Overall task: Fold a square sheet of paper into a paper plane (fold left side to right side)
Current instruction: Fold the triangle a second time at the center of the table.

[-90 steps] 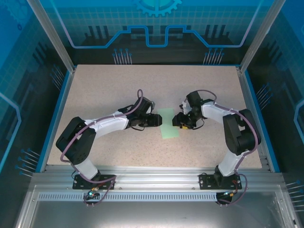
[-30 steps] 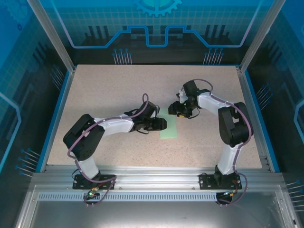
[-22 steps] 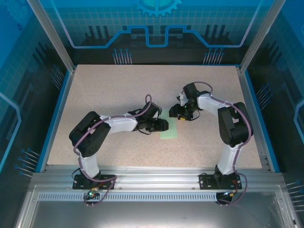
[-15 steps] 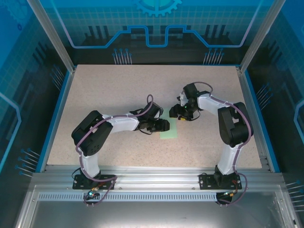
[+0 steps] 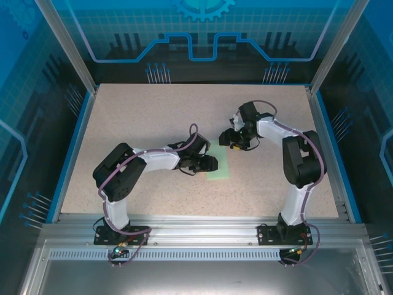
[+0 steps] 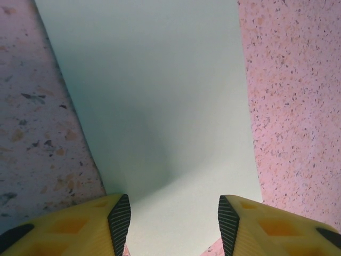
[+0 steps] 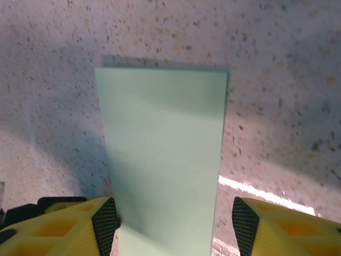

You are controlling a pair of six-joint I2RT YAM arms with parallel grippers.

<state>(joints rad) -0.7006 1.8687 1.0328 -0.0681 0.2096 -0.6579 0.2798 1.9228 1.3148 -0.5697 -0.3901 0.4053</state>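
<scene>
The left arm (image 5: pixel 153 160) rises from its base at the near-left corner of the desk (image 5: pixel 135 117) and folds at the elbow. From there it lies low and stretched rightward, its wrist ending at the left edge of the sheet of paper (image 5: pixel 221 169). A purple cable (image 5: pixel 184 132) loops along it. In the left wrist view the left jaws stand apart, with yellow fingers (image 6: pixel 74 226) faced in black ribbed pads. The paper (image 6: pixel 160 96) lies flat between and ahead of them, with speckled desk on both sides. I cannot tell whether the pads touch it.

The sheet lies on the desk between the two wrists as a narrow pale green strip, longer than it is wide, running away from the arm bases. The right wrist view shows the sheet (image 7: pixel 165 154) with a straight, square far end.

The right arm (image 5: pixel 301 161) stands up from its base to the right of the paper, bends at a high elbow and reaches back left. Its wrist hangs over the far end of the strip. The right jaws are apart too, yellow fingers (image 7: pixel 277 226) straddling the strip with nothing clamped.

Beyond the paper, glass walls (image 5: pixel 202 37) with blue line patterns close in the desk.

In all there are two arms, one sheet and one desk.
</scene>
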